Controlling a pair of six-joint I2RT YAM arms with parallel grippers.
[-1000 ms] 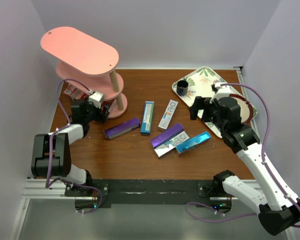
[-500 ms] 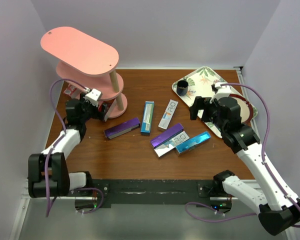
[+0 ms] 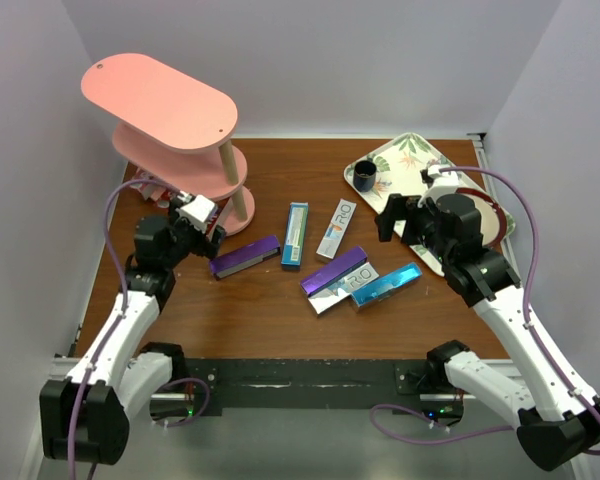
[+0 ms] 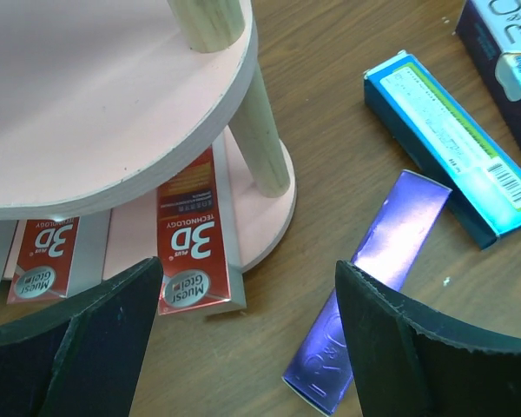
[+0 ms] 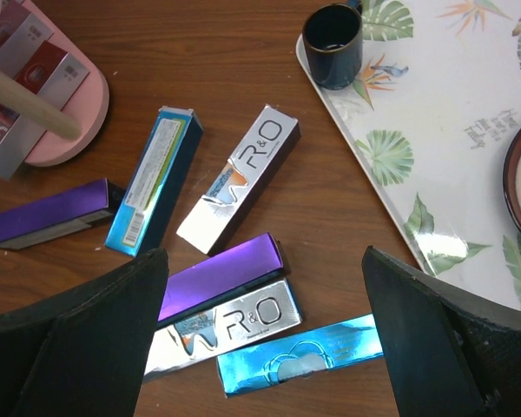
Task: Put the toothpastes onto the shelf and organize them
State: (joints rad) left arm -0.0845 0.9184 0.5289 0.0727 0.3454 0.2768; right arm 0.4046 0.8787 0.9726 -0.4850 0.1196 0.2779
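The pink shelf (image 3: 160, 100) stands at the far left. Two red toothpastes (image 4: 194, 234) (image 4: 43, 256) lie on its bottom board (image 4: 265, 204), also seen from above (image 3: 140, 183). My left gripper (image 3: 208, 235) is open and empty, just in front of the shelf, between the red cartons and a purple toothpaste (image 4: 382, 261) (image 3: 245, 256). A blue carton (image 3: 295, 234) and a silver carton (image 3: 335, 228) lie mid-table. My right gripper (image 3: 400, 215) is open and empty, above a cluster of purple (image 5: 221, 278), silver (image 5: 226, 326) and teal (image 5: 300, 360) cartons.
A leaf-patterned tray (image 3: 410, 160) at the far right holds a dark cup (image 3: 365, 176) and a dark-rimmed plate (image 3: 490, 215). A wooden shelf post (image 4: 260, 122) stands close to my left gripper. White walls close in the table on three sides.
My left arm has drawn back from the shelf's bottom tier, toward the near side and the purple carton. The right arm and the loose cartons have not moved.
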